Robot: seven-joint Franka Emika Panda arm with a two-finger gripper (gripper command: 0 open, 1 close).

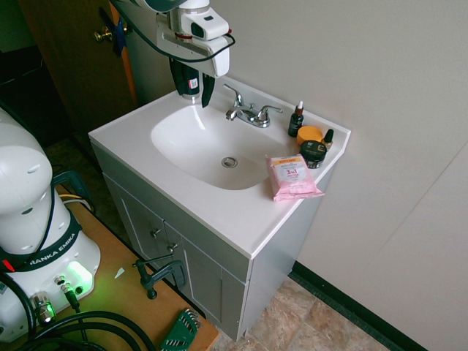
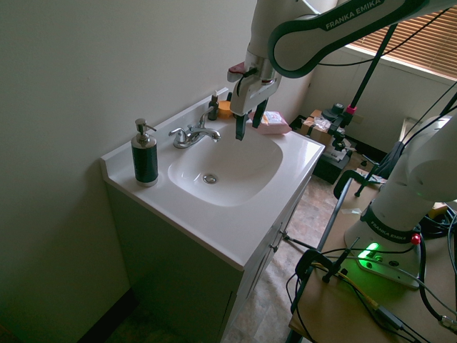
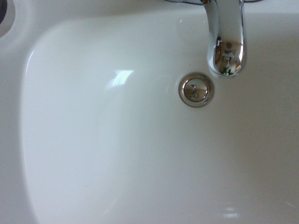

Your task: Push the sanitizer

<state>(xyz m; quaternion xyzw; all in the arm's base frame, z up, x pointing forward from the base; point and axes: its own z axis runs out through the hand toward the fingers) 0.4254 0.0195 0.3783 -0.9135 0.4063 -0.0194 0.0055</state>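
The tall black cylindrical sanitizer pump bottle with a silver head (image 2: 145, 153) stands on the white vanity counter's (image 2: 214, 229) back corner, beside the chrome faucet (image 2: 191, 134). The gripper (image 2: 248, 125) hangs above the basin, fingers spread wide, holding nothing, well apart from the bottle.

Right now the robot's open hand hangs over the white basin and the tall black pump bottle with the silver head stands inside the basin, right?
Not quite. The tall black pump bottle stands on the counter beside the chrome faucet, outside the white basin, as the second exterior view shows. The open hand does hang over it.
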